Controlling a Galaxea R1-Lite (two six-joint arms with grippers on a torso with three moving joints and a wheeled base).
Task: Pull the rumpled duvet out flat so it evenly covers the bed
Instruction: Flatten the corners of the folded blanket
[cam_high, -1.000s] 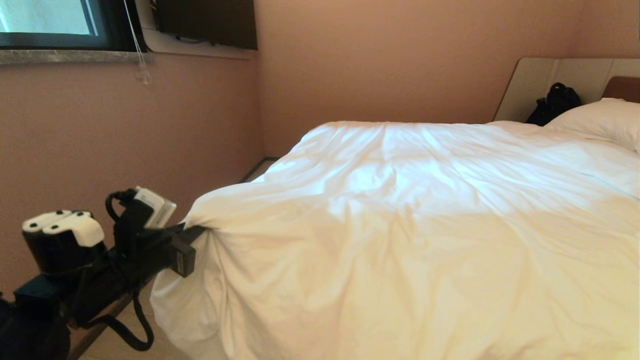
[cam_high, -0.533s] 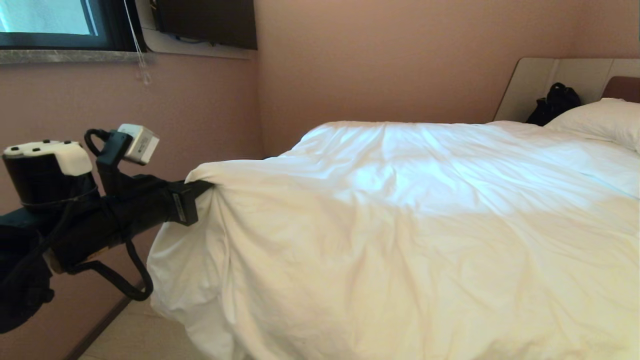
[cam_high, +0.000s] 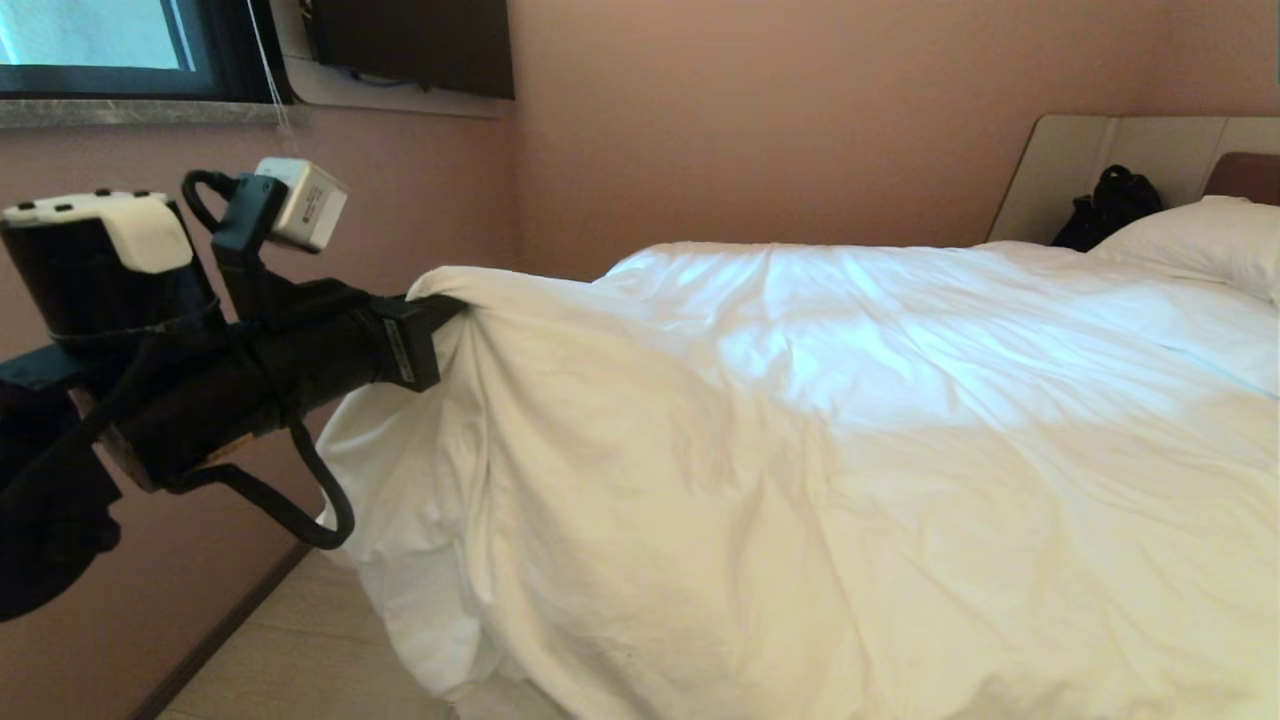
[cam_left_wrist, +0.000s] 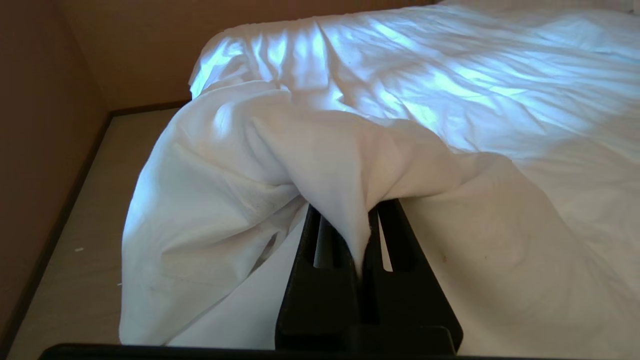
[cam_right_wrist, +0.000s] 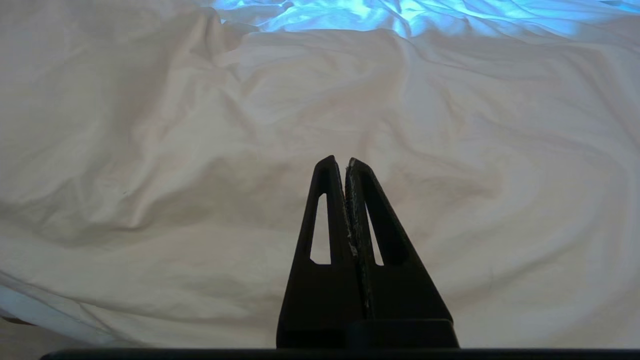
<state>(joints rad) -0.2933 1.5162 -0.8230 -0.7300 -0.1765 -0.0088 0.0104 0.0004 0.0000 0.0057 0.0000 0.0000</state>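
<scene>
The white creased duvet (cam_high: 820, 420) lies over the bed and hides the mattress. My left gripper (cam_high: 455, 308) is shut on the duvet's near left corner and holds it raised above the bed's level, so the cloth hangs in folds toward the floor. In the left wrist view the pinched fold of the duvet (cam_left_wrist: 330, 165) drapes over the tips of the left gripper (cam_left_wrist: 356, 220). My right gripper (cam_right_wrist: 345, 162) is shut with nothing in it and hovers over the duvet (cam_right_wrist: 200, 150); it is outside the head view.
A pink wall (cam_high: 200, 300) runs close along the bed's left side, with a narrow strip of pale floor (cam_high: 290, 650) between. A white pillow (cam_high: 1210, 240) and a black bag (cam_high: 1110, 205) sit by the beige headboard (cam_high: 1120, 150). A window (cam_high: 90, 40) is upper left.
My left arm has lifted and moved toward the bed's head, carrying the duvet's corner up with it. More floor shows under the hanging cloth. The right gripper has not moved.
</scene>
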